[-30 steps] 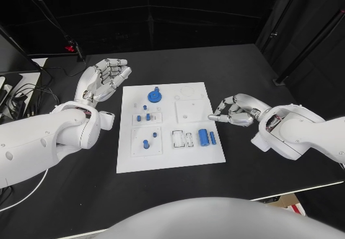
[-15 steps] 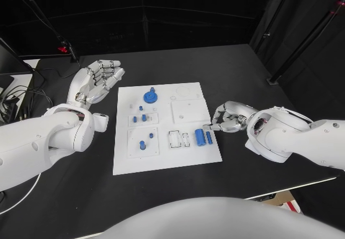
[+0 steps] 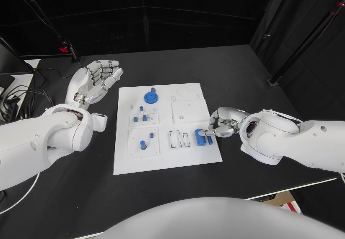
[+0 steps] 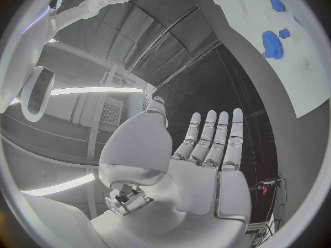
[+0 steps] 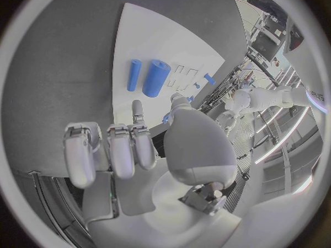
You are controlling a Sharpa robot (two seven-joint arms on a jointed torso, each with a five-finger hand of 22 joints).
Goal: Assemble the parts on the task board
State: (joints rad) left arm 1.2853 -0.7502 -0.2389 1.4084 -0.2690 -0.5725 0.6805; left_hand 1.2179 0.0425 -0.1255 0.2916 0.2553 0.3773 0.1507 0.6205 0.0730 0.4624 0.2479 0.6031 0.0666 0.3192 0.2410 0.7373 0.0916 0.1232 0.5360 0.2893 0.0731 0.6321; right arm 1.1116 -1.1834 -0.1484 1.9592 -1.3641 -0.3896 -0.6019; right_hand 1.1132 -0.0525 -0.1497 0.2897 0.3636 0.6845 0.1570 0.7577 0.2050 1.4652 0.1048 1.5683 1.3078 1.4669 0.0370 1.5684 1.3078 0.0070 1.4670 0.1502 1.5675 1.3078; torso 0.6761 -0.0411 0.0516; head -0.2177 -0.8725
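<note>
Since a second ago the right hand (image 3: 221,125) has slid in over the task board (image 3: 167,149)'s right edge, toward the two blue cylinders (image 3: 203,136) lying side by side there. Its fingers (image 5: 138,111) are mostly curled, one extended just short of the cylinders, holding nothing. Left of the board, the left hand (image 3: 97,77) hovers open, fingers straight, empty.

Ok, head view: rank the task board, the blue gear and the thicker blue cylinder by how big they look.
1. Task board, by far the largest.
2. Blue gear.
3. Thicker blue cylinder, partly behind the right hand, so its rank against the gear is unsure.
</note>
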